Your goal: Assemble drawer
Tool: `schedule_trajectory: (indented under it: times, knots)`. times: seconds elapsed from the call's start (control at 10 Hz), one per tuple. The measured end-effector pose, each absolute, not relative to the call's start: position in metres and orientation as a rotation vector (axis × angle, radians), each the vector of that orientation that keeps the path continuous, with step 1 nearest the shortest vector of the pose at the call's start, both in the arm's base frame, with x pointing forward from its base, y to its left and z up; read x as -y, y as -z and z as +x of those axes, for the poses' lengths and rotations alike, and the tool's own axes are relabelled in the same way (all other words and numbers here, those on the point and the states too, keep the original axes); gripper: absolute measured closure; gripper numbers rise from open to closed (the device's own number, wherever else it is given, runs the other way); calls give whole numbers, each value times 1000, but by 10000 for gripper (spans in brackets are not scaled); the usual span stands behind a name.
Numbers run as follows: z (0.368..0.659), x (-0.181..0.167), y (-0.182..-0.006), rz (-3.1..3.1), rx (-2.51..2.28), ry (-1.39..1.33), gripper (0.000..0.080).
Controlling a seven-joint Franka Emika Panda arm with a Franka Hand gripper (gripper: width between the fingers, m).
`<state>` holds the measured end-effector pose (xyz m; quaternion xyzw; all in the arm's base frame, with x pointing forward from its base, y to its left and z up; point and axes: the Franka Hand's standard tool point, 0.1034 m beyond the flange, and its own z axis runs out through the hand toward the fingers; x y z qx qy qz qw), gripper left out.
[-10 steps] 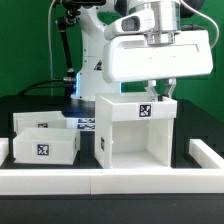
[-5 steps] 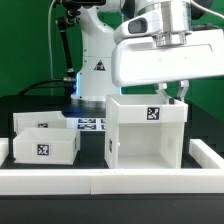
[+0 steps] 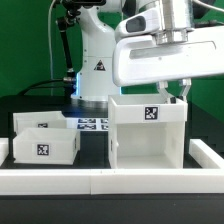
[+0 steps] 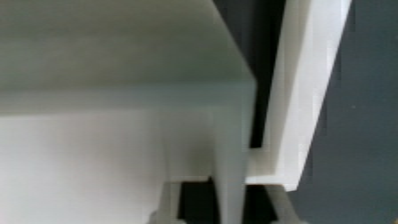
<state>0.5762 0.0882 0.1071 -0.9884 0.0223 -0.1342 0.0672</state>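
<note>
While the claw (image 3: 181,93) clenches the upper edge of the tall white open-fronted cabinet box (image 3: 147,140), upright on the black counter (image 3: 95,152), the small white drawer tray (image 3: 44,143) sits well apart toward the exterior view's left; sliding it in seemingly remains.

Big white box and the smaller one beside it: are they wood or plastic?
The big box looks like matte white plastic: uniform colour, thin stiff walls, no grain. The smaller box has the same look. Painted wood cannot be ruled out.
</note>
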Motion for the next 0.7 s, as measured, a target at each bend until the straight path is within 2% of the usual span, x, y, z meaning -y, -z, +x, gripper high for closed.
schedule_trajectory:
  times: [0.4, 0.7]
  knots:
    - [582, -100, -110, -2846, -633, 400, 754]
    - [592, -90, -116, -2716, -922, 452, 752]
